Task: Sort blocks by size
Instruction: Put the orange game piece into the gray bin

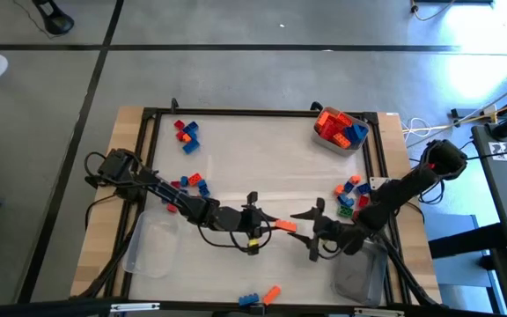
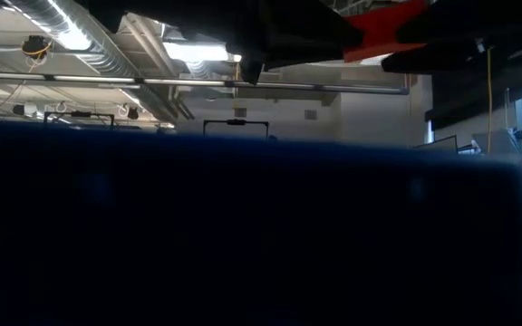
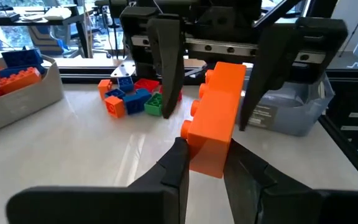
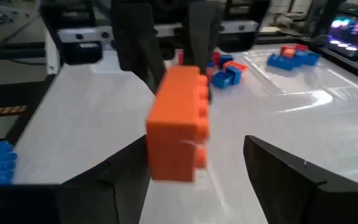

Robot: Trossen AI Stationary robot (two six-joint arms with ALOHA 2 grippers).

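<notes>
My left gripper (image 1: 265,227) is shut on an orange block (image 1: 284,226), long and studded, above the middle of the table's near half. The right gripper (image 1: 304,233) faces it from the right and is open. Its two fingers (image 3: 166,68) stand on either side of the block's free end (image 4: 179,124); whether one touches it I cannot tell. In the low view a blue block (image 2: 243,235) close to the camera hides the lower part; the room, the grippers and the orange block (image 2: 383,36) show above it. My left gripper pinches the orange block's near end (image 3: 207,163) between its two fingers (image 3: 173,165). The fingers come about level from the table's left and lie along the block. The block is lifted clear of the table and sticks out past the fingertips, its studs facing sideways.
A grey tub (image 1: 337,128) with red, orange and blue blocks stands at the far right. Loose block piles lie at the far left (image 1: 186,134), the left (image 1: 192,185) and the right (image 1: 350,194). Clear tubs sit near left (image 1: 152,246) and near right (image 1: 359,277). Two blocks (image 1: 260,297) lie at the near edge.
</notes>
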